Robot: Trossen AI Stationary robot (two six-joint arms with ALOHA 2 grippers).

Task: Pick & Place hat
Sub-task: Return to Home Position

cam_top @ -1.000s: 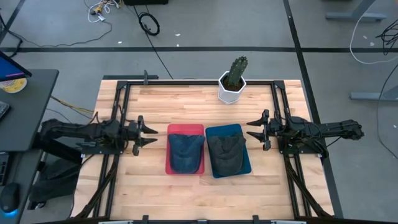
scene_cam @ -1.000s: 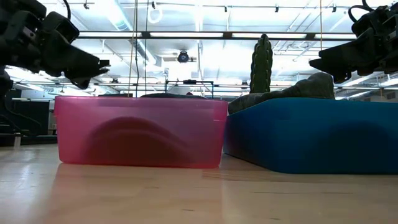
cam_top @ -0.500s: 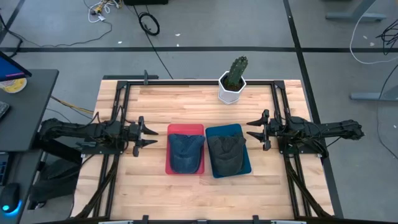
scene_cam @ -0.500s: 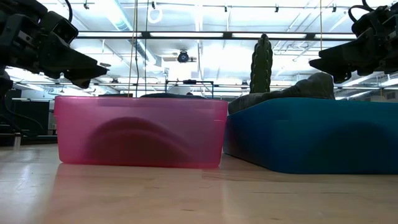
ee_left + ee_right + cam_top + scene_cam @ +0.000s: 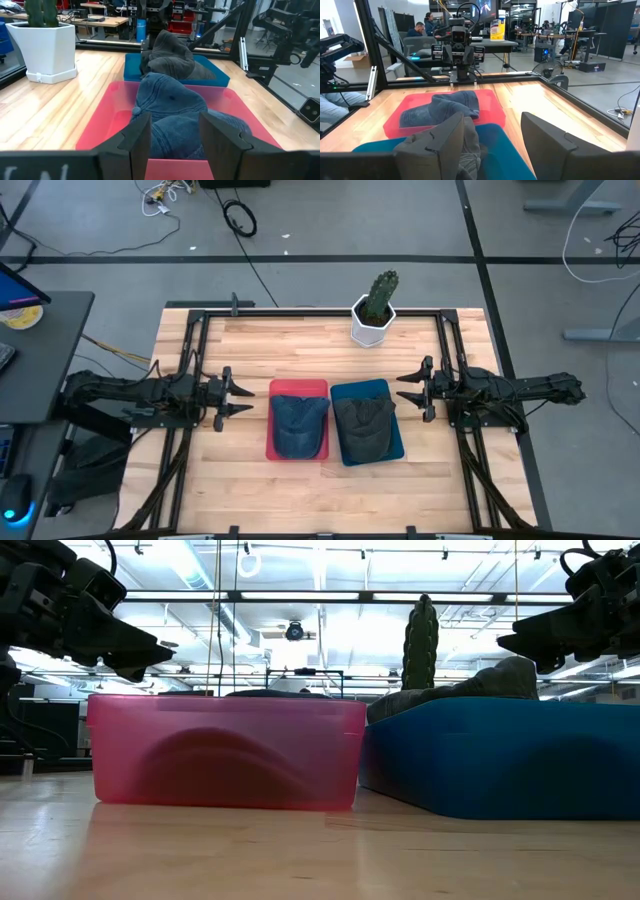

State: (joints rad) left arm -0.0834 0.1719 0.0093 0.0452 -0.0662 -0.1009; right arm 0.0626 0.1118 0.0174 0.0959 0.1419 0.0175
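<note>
A blue denim hat (image 5: pixel 299 423) lies in the pink bin (image 5: pixel 298 388), and a dark grey-green hat (image 5: pixel 364 426) lies in the blue bin (image 5: pixel 362 388) beside it at the table's middle. My left gripper (image 5: pixel 243 399) hovers open to the left of the pink bin, its fingers pointing level at it; the left wrist view shows the denim hat (image 5: pixel 172 112) past the open fingers. To the right of the blue bin my right gripper (image 5: pixel 406 389) hovers open, also level, with the grey hat (image 5: pixel 470 150) just ahead of it. Neither gripper touches anything.
A cactus in a white pot (image 5: pixel 374 312) stands at the table's far edge, behind the bins. Black rails (image 5: pixel 192 360) run along the table's left and right sides under the arms. Bare wood lies in front of the bins. People sit beyond the table in the right wrist view.
</note>
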